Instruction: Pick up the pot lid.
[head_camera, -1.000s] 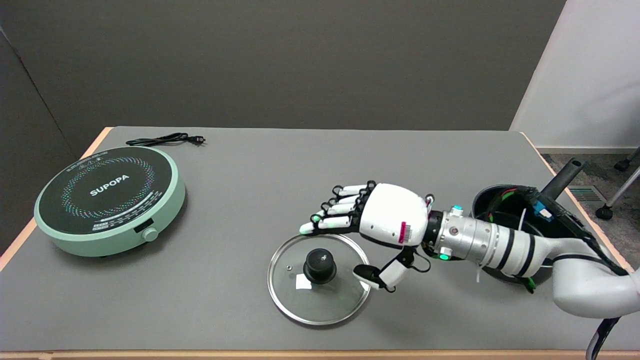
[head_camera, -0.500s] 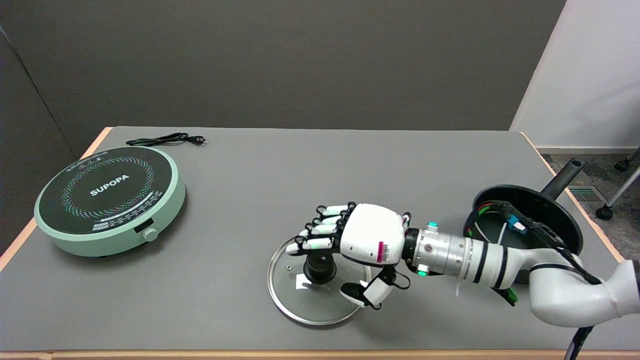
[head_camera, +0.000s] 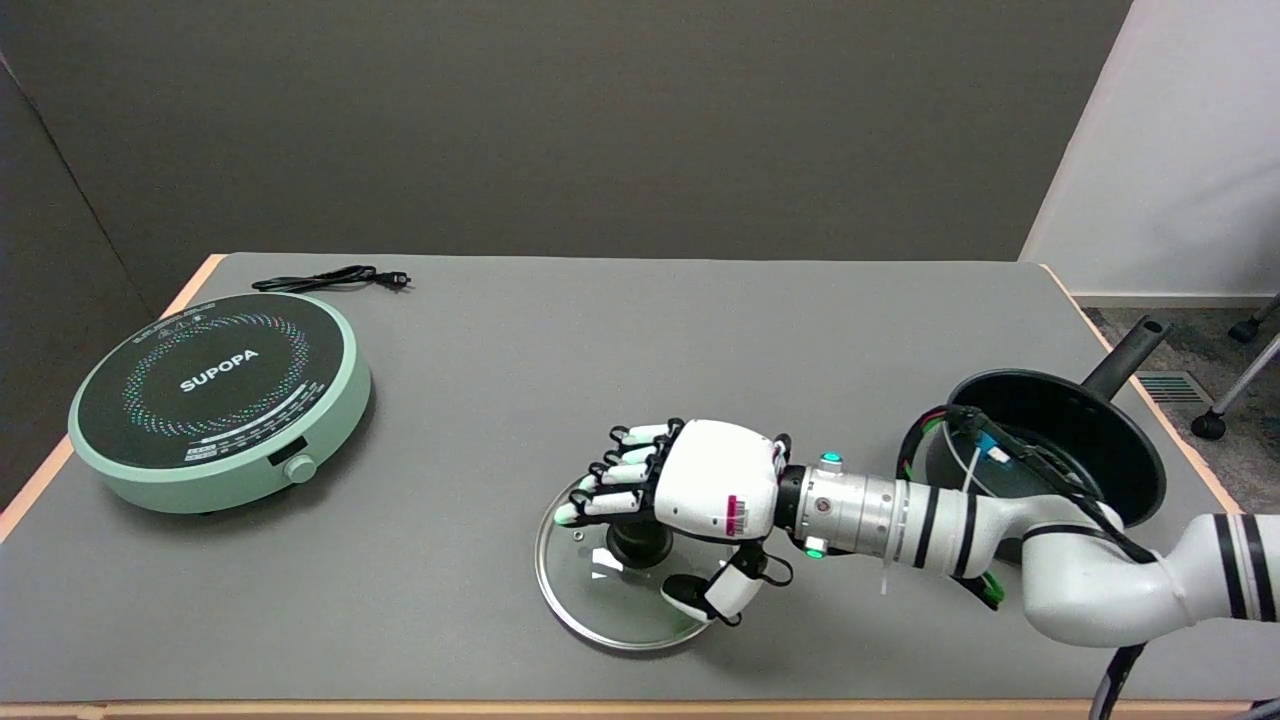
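A round glass pot lid (head_camera: 600, 600) with a metal rim lies flat on the grey table near its front edge. Its black knob (head_camera: 640, 541) is partly hidden under my right hand (head_camera: 680, 500). The hand hovers right over the knob, fingers stretched to the left above it and the thumb (head_camera: 712, 596) hanging down over the glass on the near right side. The fingers and thumb are apart and nothing is held between them. Whether any finger touches the knob I cannot tell.
A black pot (head_camera: 1060, 440) with a long handle stands at the right edge, partly behind my forearm. A mint-green induction cooker (head_camera: 215, 395) sits at the far left, its black power cord (head_camera: 330, 280) lying behind it.
My right hand has moved left and toward the near edge, from beside the lid's right rim to directly over the knob, which it now partly covers. The lid has not moved.
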